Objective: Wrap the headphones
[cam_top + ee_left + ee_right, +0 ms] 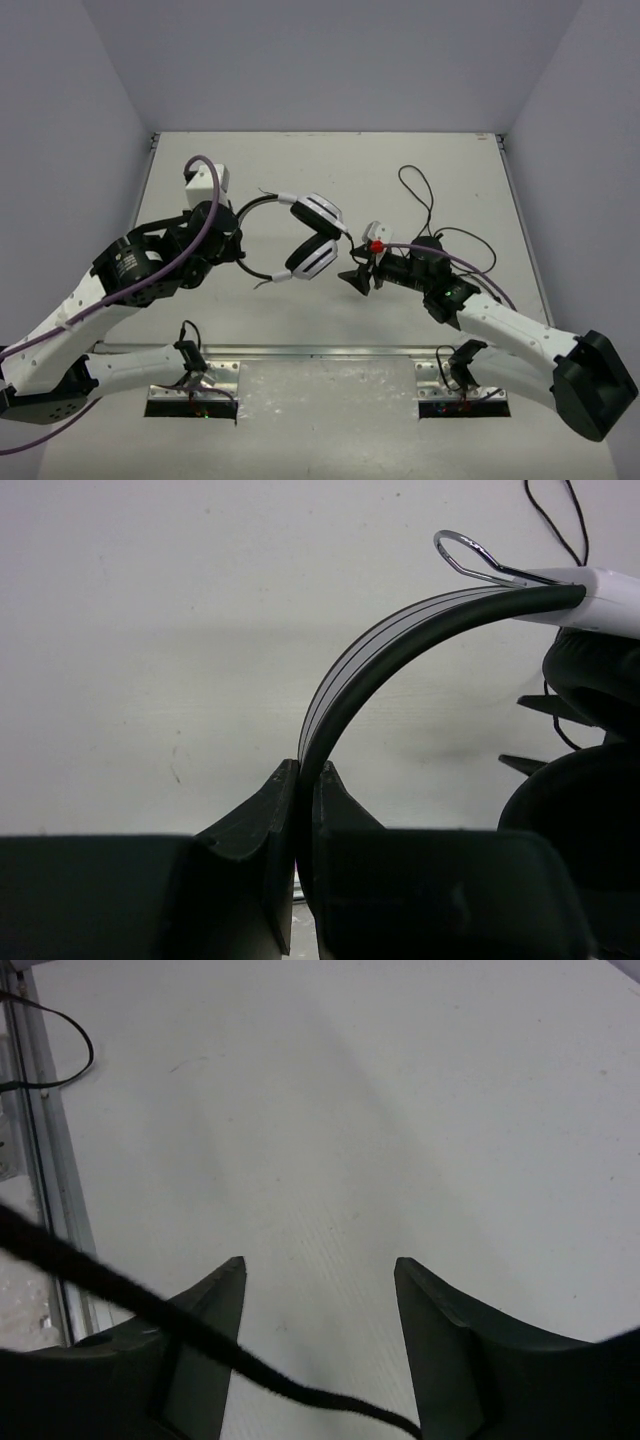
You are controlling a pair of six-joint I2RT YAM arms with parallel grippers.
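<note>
The headphones [305,238] hung above the middle of the white surface [330,165], between the two arms. The left end effector [234,246] was closed narrowly on the black headband [252,208]. In the left wrist view its two dark fingers [265,820] pinched the band [400,630] edge-on, with no gap to either side, and the band curved up and to the right toward a white earcup arm and a thin metal loop [470,555]. The two round earcups [312,258] lay close together on the side away from that end effector, facing the right arm. They did not rest on the surface.

The right end effector [357,277] hovered just beside the earcups with its fingers spread wide. In the right wrist view bare surface showed in the gap between the fingers. A blurred strand of the thin black cable [120,1290] crossed in front of the left finger and across the gap. The rest of the cable [425,200] trailed in loose loops over the surface behind the right arm.
</note>
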